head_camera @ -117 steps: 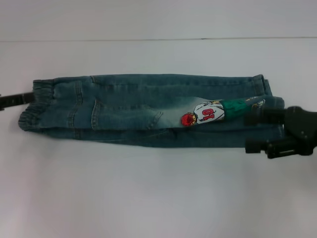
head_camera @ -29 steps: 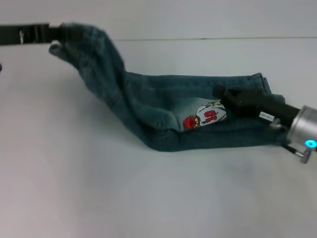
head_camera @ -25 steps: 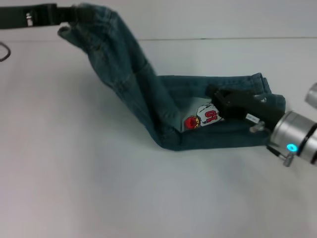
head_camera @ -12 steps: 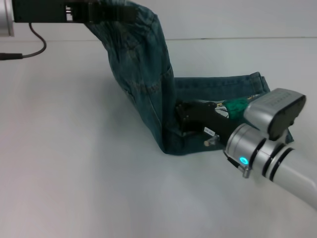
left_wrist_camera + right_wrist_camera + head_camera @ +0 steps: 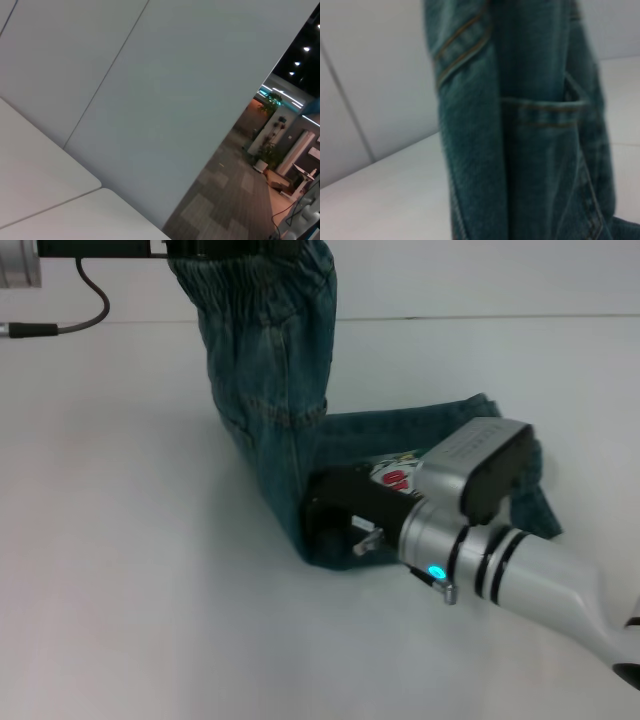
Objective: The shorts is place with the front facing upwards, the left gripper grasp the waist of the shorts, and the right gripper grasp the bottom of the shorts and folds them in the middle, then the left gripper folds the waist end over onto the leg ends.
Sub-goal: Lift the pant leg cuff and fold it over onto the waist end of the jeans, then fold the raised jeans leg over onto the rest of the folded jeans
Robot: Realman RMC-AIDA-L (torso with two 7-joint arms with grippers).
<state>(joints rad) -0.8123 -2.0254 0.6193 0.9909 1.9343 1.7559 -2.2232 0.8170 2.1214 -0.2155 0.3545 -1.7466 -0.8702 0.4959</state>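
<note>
Trousers [image 5: 268, 390] upright, waist in left gripper [image 5: 200, 248] fingers; right gripper [image 5: 325, 520] unclear.

A white table [image 5: 130, 620] under everything — behind it a pale wall [image 5: 480, 275], with potted plants [image 5: 267, 150] far off.

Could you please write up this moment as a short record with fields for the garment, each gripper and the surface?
garment: blue denim trousers, waist end lifted upright, leg end lying flat on the table
waistband: elastic, gathered, at the top
print: cartoon patch, partly hidden by the right arm
left gripper: raised at upper left, holding the waist
right gripper: low, pressed at the fold line
surface: white table
</note>
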